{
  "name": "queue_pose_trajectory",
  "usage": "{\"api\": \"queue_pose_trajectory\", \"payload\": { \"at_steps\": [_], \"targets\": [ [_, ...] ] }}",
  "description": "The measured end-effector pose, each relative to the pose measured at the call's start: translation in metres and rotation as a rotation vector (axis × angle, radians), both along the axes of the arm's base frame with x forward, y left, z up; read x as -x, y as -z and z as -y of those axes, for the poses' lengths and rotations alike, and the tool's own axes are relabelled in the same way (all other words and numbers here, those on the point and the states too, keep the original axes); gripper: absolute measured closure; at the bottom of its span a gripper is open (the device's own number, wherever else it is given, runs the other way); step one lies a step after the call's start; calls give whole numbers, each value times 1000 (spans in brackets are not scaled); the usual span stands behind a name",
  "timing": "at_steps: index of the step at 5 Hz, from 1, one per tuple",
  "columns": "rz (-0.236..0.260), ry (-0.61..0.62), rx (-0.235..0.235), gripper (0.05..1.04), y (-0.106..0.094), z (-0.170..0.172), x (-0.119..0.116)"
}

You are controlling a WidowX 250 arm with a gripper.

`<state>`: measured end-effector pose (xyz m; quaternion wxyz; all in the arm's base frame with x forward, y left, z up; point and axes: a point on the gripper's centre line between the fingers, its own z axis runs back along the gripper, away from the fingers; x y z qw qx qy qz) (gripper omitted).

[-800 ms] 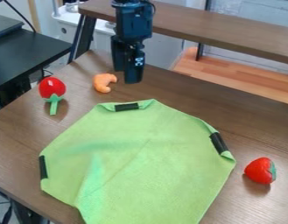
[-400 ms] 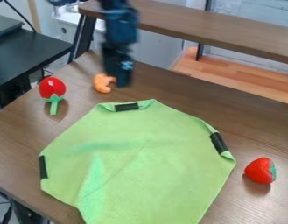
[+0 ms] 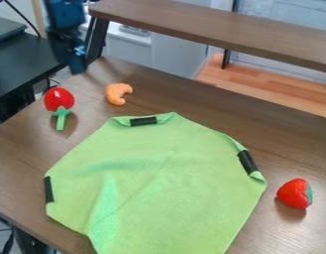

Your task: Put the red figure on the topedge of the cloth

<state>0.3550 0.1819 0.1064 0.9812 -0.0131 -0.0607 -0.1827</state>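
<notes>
At the upper left, my gripper point(image 3: 78, 68) hangs over the table's far left corner, above and a little right of the red figure and apart from it. The red figure point(image 3: 59, 100), a round red top on a green stem, lies near the table's left edge. A light green cloth point(image 3: 168, 178) is spread across the middle and front, its far edge folded over with a black strip. The red figure lies off the cloth, to the left of that far edge.
An orange shrimp-like toy point(image 3: 117, 93) lies behind the cloth. A strawberry toy point(image 3: 295, 193) rests on the table point(image 3: 291, 144) right of the cloth. A raised wooden shelf point(image 3: 225, 34) runs along the back; a black desk point(image 3: 26, 62) stands at the left.
The gripper has moved left, from behind the cloth past the orange toy to the table's far left corner. The toys and cloth have stayed in place.
</notes>
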Motion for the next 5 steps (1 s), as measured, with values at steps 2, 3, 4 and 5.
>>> {"api": "queue_pose_trajectory", "payload": {
  "at_steps": [2, 3, 4, 5],
  "targets": [
    [11, -170, -36, 83, 39, -75, 9],
    [27, -195, -24, 83, 54, -81, 5],
    [85, -205, 3, 83, 54, -79, -5],
    [71, -199, 45, 83, 62, -67, -9]
  ]
}}
